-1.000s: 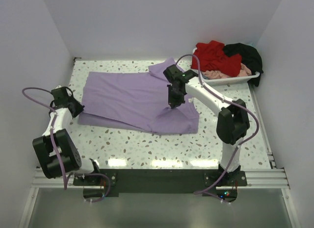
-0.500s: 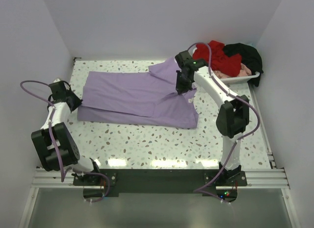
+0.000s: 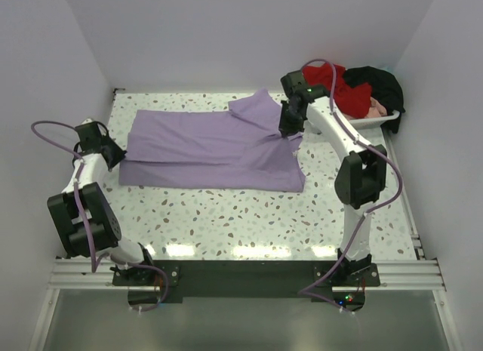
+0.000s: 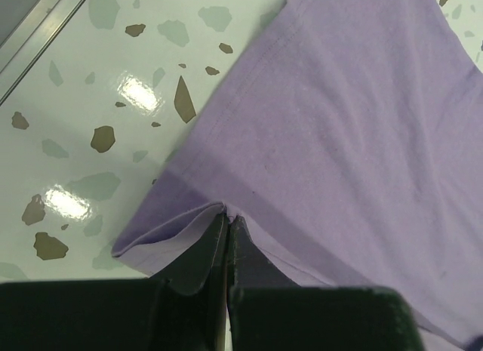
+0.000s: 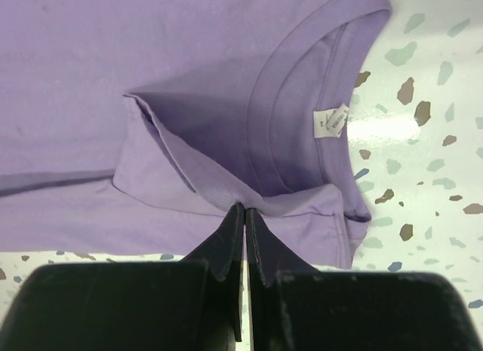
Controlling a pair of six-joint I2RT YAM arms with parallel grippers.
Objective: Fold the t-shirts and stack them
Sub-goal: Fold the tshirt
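Lying spread across the middle of the speckled table (image 3: pixel 226 223), the lavender t-shirt (image 3: pixel 204 147) reaches from centre-left to centre-right of the overhead view, with a second layer showing along its lower left edge. The left gripper (image 3: pixel 112 153), at the left of the frame, is clenched on the shirt's left edge; its wrist view shows a pinched ridge of purple cloth between the closed fingers. The right gripper (image 3: pixel 290 130), right of centre, is clamped on a fold of the same shirt just beside the collar (image 5: pixel 302 102), where a small white label (image 5: pixel 329 122) shows. In the upper right, the red t-shirt (image 3: pixel 332 83), black t-shirt (image 3: pixel 381 83) and pale pink t-shirt (image 3: pixel 375 108) lie heaped in a white tray (image 3: pixel 381 121).
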